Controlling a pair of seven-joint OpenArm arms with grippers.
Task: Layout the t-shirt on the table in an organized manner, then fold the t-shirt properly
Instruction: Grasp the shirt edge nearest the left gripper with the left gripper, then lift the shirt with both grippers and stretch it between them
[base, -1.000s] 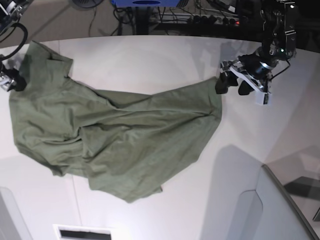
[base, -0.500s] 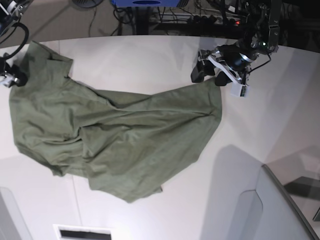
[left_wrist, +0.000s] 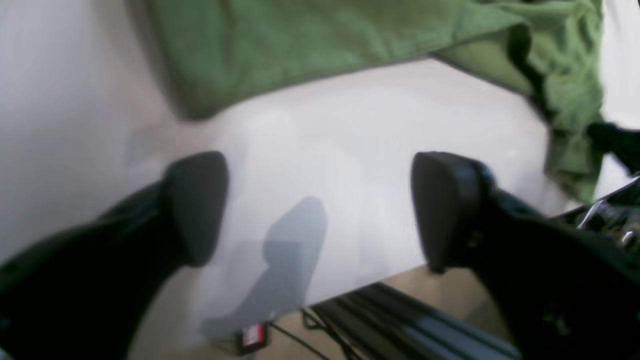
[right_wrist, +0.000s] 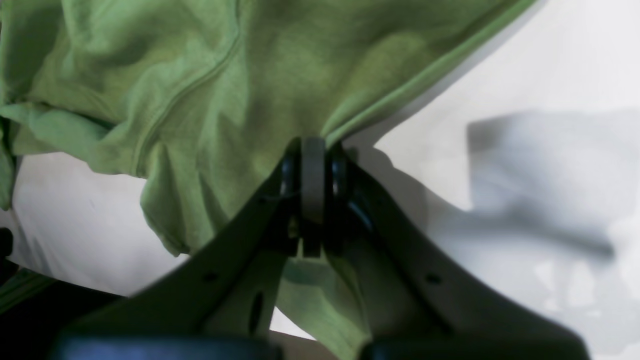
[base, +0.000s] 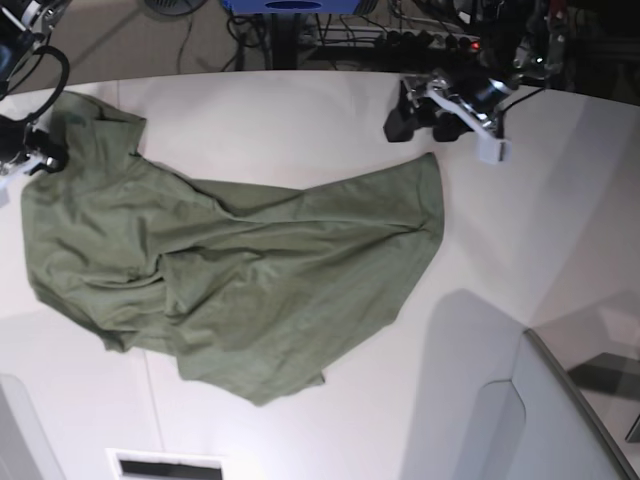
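Both claws have changed since the earlier frames. Left gripper has pulled away from the t-shirt toward the far edge of the table, near its far right corner in the base view; a second ago it sat at the shirt's right-hand tip, and half a second ago it was just beside that tip. Its two black fingers stand wide apart over bare white tabletop in the left wrist view, holding nothing, with the green cloth lying beyond them. Right gripper sat open a second ago and is now pinched tight on a fold of the t-shirt; the right wrist view shows its jaws pressed together with the green hem running into them and cloth bunched on the left side. In the base view that gripper sits at the far left edge of the table, at the shirt's upper left part.

The shirt itself has hardly shifted: it sprawls wrinkled across the left and middle of the table, partly folded over itself, with its right-hand tip now free and lying flat.

Count: one t-shirt, one table, two grippers. One grey angled panel stands at the near right corner.
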